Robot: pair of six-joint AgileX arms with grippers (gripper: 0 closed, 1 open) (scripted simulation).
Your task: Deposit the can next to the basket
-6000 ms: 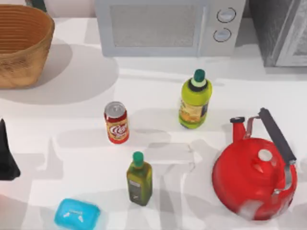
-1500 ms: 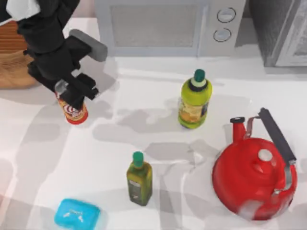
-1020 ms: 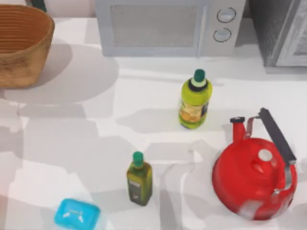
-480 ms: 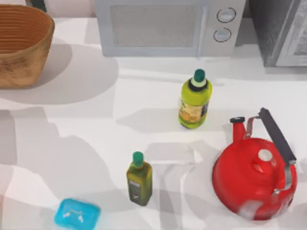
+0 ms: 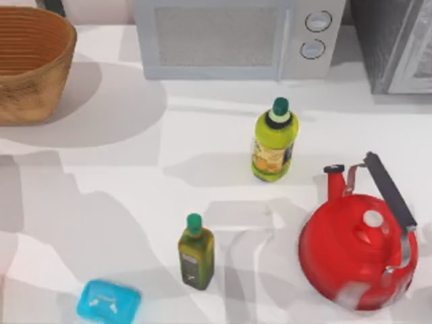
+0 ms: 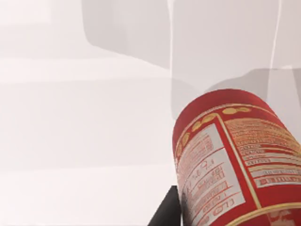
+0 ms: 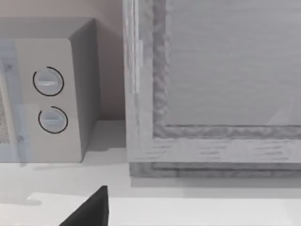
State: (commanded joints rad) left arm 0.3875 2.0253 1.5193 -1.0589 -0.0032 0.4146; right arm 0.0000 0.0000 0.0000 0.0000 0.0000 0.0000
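Note:
The woven tan basket (image 5: 27,64) stands at the table's far left corner in the top view. In the left wrist view the red can (image 6: 230,160) looms close, its white label panel of small print facing the camera, with white tabletop (image 6: 84,117) beyond it. My left gripper's black finger (image 6: 165,214) lies against the can's side, so the gripper is shut on the can. In the right wrist view one black fingertip (image 7: 89,209) of the parked right gripper points toward the microwave.
A microwave (image 5: 229,37) and a grey cabinet (image 5: 398,44) line the back. A yellow-green bottle (image 5: 273,142), a small olive oil bottle (image 5: 196,253), a red kettle (image 5: 358,246) and a blue soap box (image 5: 108,302) stand on the table (image 5: 121,182).
The left arm, which held the can just right of the basket 1.5 s ago, has left the top view with the can. Shadows on the table's left side have shifted.

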